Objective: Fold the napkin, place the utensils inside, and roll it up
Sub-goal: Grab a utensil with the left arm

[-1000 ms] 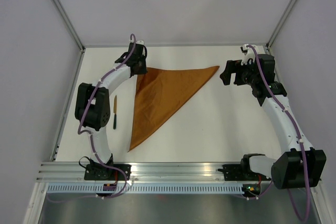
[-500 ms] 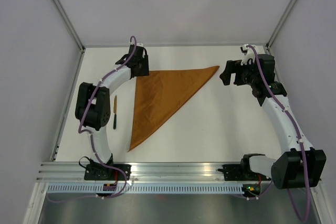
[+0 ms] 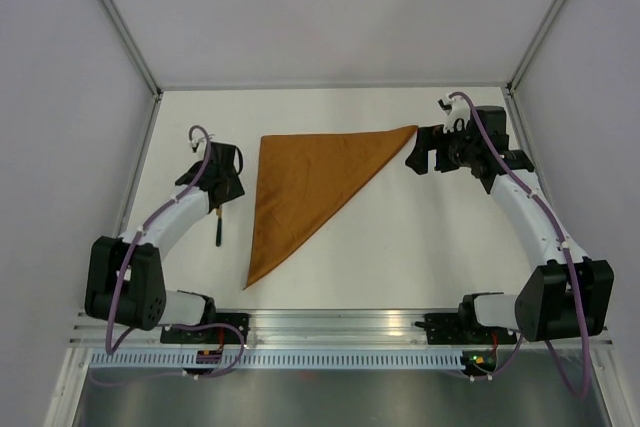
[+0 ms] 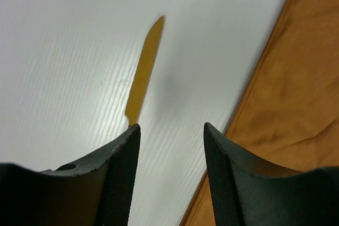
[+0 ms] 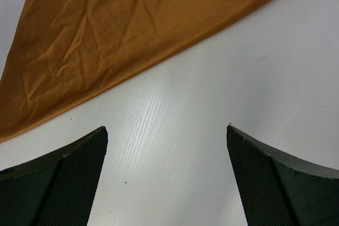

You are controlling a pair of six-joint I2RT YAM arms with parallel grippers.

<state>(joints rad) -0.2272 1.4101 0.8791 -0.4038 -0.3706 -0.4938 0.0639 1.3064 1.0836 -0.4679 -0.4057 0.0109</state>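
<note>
napkin (image 3: 300, 182): plain rust-orange | utensil (image 4: 144, 72): golden-yellow blade, dark handle | table (image 3: 420, 247): white

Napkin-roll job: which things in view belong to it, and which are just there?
Job:
- napkin, folded into a triangle
- one dark utensil, on the table left of the napkin, by the open left gripper

Not the job:
- table
- aluminium rail at the near edge
- enclosure walls
</note>
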